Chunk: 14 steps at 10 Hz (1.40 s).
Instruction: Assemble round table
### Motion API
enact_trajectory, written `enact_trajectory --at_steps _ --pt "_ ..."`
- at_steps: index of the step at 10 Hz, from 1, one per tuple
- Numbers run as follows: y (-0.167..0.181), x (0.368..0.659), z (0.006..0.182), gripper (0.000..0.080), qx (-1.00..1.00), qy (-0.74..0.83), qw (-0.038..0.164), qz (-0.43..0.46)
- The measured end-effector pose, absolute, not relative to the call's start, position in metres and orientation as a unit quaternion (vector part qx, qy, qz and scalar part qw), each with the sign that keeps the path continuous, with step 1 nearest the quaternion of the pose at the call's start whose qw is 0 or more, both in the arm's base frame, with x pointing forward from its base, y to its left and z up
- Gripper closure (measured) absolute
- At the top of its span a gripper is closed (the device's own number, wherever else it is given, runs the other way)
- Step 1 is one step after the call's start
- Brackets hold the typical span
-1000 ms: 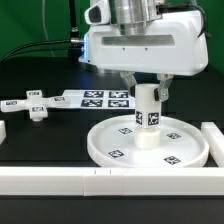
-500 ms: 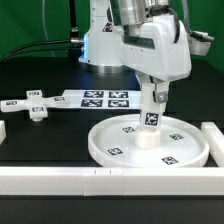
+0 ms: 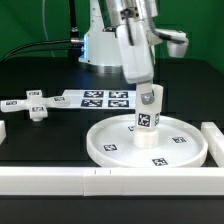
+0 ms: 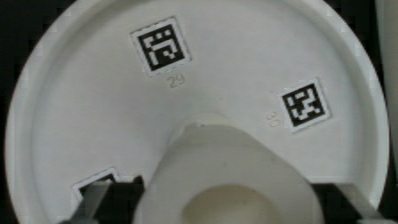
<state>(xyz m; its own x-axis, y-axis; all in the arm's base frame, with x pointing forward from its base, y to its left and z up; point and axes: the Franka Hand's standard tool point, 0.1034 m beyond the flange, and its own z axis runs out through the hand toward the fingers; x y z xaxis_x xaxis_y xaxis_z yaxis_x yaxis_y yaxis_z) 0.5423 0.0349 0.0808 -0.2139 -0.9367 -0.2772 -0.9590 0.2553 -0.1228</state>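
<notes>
Jaws of the robot's gripper (image 3: 148,91) stood one on each side of the upper end of the short white plastic cylinder leg (image 3: 148,118). In the wrist view the dark fingers (image 4: 111,200) lay tight against its flanks, so they appeared clamped on it rather than apart. The leg stood upright, its long axis vertical, with its lower end on the central hub (image 3: 148,141) of the large white rimmed plastic disc (image 3: 190,150). That disc lay flat on the black table (image 3: 40,140), close to the near edge and toward the exterior view's right. The leg therefore lay straight below the wrist and in line with it. By my judgement the coming move turned on that shared vertical axis, a twist about it or a straight lift along it, with no sideways reach needed. Only one arm was there, so nearness was no question. The small flat white plastic foot piece (image 3: 33,106) lay well apart, toward the table edge at the exterior view's left, just beside the flat white marker board (image 3: 105,97). A long white border bar (image 3: 50,180) ran along the near edge.

No brand or readable word showed. Black-white square tags (image 4: 164,47) sat on the leg's side, the disc's face and the foot piece, carrying block patterns, not letters. In the wrist view faint small numbers (image 4: 173,80) lay just beside two disc tags.
</notes>
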Motion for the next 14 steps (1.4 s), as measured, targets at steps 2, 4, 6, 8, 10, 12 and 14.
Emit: enact_trajectory --at_steps 2,4,6,8,10,12,14 --pt "0.036 0.542 0.081 0.0389 -0.585 0.796 0.149 0.043" --pt "0.038 0.543 0.082 0.0216 -0.632 0.761 0.137 0.049" --pt "0.041 0.544 0.083 0.0165 -0.648 0.747 0.139 0.046" --pt "0.040 0.544 0.083 0.0150 -0.715 0.684 0.143 0.033" --pt "0.034 0.543 0.081 0.0151 -0.784 0.603 0.143 0.017" --pt "0.030 0.545 0.082 0.0151 -0.856 0.502 0.123 -0.001" --pt "0.033 0.549 0.084 0.0151 -0.913 0.394 0.108 -0.015"
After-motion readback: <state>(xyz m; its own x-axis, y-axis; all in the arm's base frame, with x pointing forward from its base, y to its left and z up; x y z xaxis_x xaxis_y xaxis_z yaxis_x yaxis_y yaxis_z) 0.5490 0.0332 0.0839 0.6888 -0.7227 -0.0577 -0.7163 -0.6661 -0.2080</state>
